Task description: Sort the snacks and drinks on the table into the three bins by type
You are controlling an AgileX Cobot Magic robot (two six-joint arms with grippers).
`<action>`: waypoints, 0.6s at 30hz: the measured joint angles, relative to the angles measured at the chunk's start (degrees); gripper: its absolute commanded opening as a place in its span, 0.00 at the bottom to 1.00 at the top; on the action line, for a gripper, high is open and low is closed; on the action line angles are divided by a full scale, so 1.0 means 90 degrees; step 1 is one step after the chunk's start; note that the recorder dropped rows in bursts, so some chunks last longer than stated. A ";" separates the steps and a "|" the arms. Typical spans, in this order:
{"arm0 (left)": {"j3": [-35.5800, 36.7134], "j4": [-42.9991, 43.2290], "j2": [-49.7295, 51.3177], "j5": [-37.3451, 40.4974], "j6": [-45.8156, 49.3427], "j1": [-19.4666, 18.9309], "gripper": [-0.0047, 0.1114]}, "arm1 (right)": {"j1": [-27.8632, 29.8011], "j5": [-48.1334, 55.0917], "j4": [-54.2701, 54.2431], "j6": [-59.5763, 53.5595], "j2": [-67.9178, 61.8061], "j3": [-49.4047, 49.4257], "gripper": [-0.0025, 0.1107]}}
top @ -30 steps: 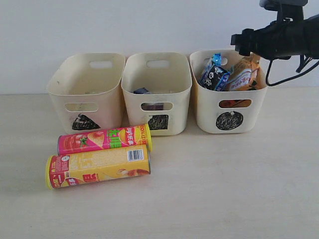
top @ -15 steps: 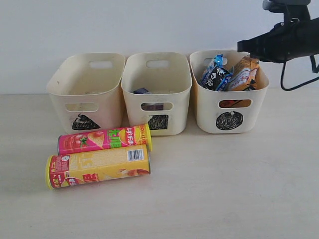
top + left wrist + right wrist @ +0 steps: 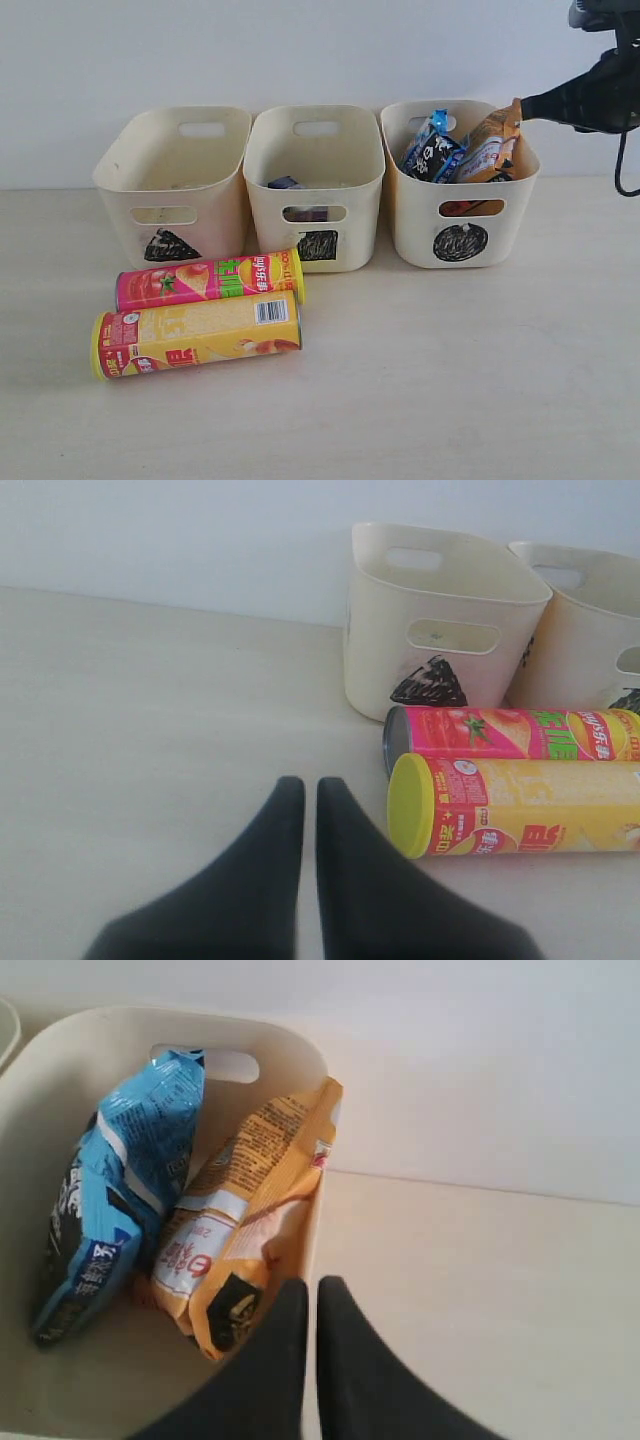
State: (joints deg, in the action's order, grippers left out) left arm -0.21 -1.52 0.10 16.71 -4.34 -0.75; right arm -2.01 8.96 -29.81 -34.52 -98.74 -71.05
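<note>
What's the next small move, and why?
Probably open the shut left fingers and ease onto the yellow chip canister: it and the pink chip canister lie unsorted on the beige table near that arm; the blue-black crinkly packet and orange packet are binned.

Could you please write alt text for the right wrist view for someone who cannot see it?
A cream bin holds a blue-black packet and an orange packet side by side. The shut right pincer hangs over the bin's rim beside the orange packet, holding nothing.
</note>
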 measured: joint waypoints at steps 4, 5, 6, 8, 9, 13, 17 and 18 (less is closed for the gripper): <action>0.0000 0.0000 0.0000 0.0000 0.0000 0.0000 0.07 | 0.0000 0.0144 0.1515 0.1619 0.0000 0.0025 0.02; 0.0000 0.0000 0.0000 0.0000 0.0000 0.0000 0.07 | 0.0000 0.0213 0.2056 0.2182 0.0000 0.0025 0.02; 0.0000 0.0000 0.0000 0.0000 0.0000 0.0000 0.07 | 0.0000 0.0302 0.2639 0.2790 0.0000 0.0025 0.02; 0.0000 0.0000 0.0000 0.0000 0.0000 0.0000 0.07 | 0.0000 0.0513 0.3709 0.4046 0.0000 0.0025 0.02; 0.0000 0.0000 0.0000 0.0000 0.0000 0.0000 0.07 | 0.0000 0.0622 0.4233 0.4573 0.0000 0.0025 0.02; 0.0000 0.0000 0.0000 0.0000 0.0000 0.0000 0.07 | 0.0010 0.0867 0.5165 0.5590 0.0130 0.0038 0.02; 0.0000 0.0000 0.0000 0.0000 0.0000 0.0000 0.07 | 0.0024 0.0432 0.5268 0.5952 0.0520 0.0364 0.02; 0.0000 0.0000 0.0000 0.0000 0.0000 0.0000 0.07 | 0.0024 0.0196 0.5283 0.6041 0.0668 0.0532 0.02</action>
State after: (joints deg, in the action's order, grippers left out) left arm -0.21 -1.52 0.10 16.71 -4.34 -0.75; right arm -1.79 10.73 17.73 19.86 -92.73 -66.27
